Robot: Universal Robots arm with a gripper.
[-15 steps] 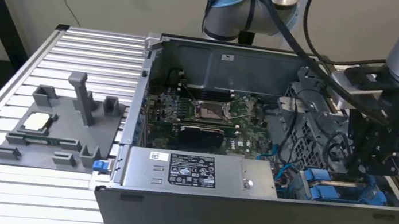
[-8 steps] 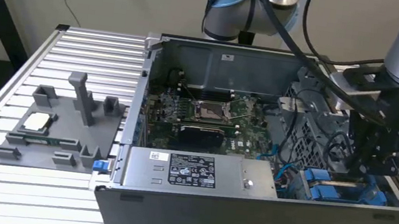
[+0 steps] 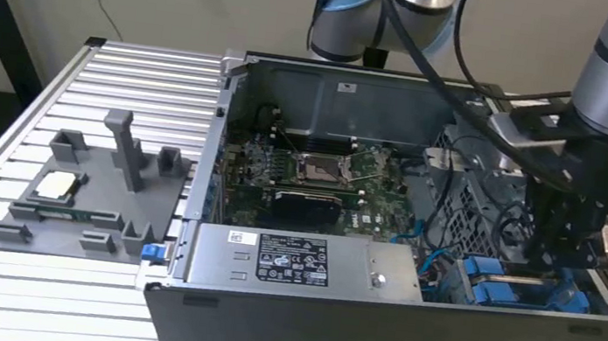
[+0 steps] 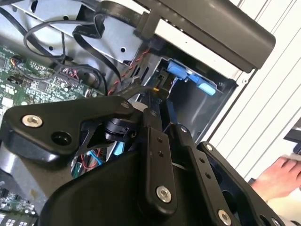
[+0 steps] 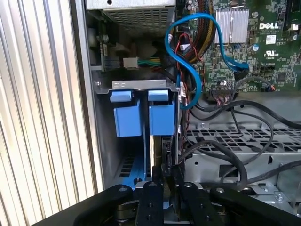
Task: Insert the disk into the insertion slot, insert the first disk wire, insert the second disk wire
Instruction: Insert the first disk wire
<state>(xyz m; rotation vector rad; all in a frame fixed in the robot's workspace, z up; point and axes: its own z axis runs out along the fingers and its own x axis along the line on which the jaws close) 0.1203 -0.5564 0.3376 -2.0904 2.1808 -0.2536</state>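
A black printed label (image 3: 294, 263) and a small white barcode sticker (image 3: 242, 236) lie on the grey power-supply box (image 3: 384, 278), their lines too fine to make out; in the first wrist view a short white logo word (image 5: 272, 26) and a white printed sticker (image 5: 273, 39) stand on the green motherboard (image 5: 277, 70); its tiny component markings are illegible.

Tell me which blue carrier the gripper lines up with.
The carrier beside the blue cable, in line with the gripper; the other is nearer the case wall.
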